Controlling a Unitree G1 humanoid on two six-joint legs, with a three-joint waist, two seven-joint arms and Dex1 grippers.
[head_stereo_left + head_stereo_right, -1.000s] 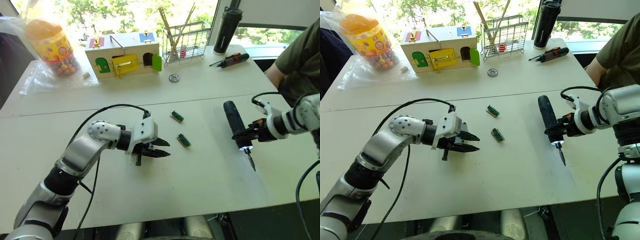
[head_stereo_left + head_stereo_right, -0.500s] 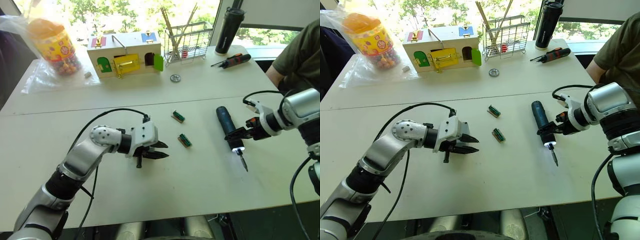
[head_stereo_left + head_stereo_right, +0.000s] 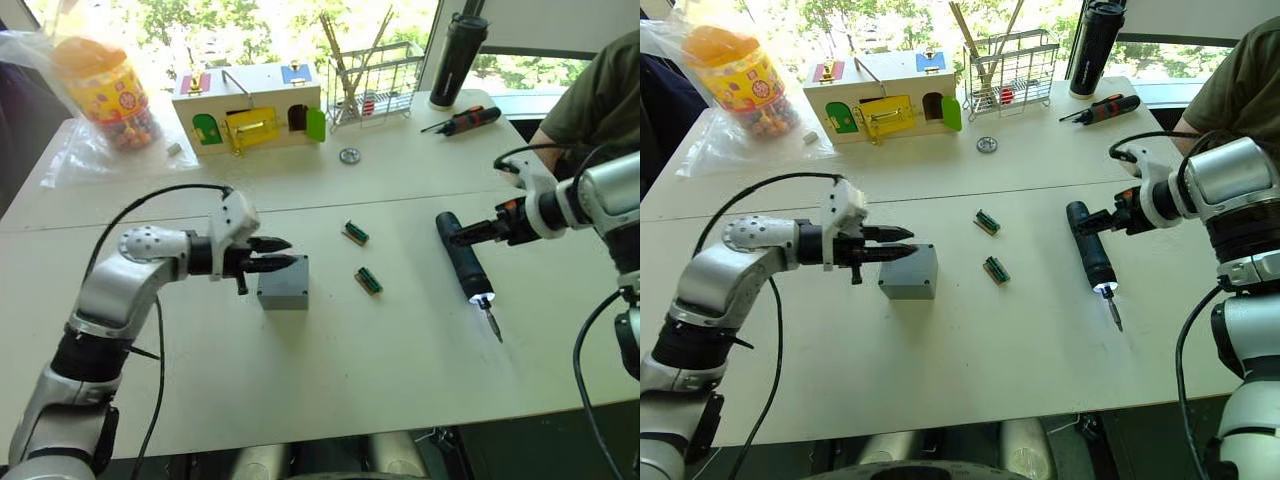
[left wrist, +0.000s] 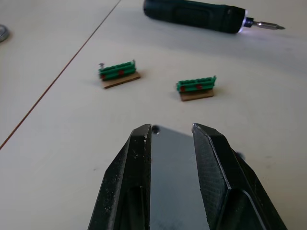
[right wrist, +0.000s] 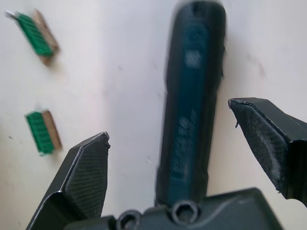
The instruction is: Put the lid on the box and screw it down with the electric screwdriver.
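The grey box stands on the white table, left of centre. Its top is a flat grey face with a small corner hole, apparently the lid seated on it. My left gripper hovers over the box's upper left edge, partly shut, with nothing between its fingers. The electric screwdriver lies flat on the table to the right, its tip light on and its bit pointing toward the near edge. My right gripper is at the screwdriver's far handle end, open. Its fingers are spread wide on either side of the handle without touching it.
Two small green connector blocks lie between the box and the screwdriver. At the back stand a wooden box with coloured doors, a sweets jar, a wire rack, a black bottle and a black-and-orange screwdriver. A person sits at the right.
My right gripper has opened and let go of the electric screwdriver, which now lies on the table. My left gripper has drawn back to the left, and the grey box now shows.
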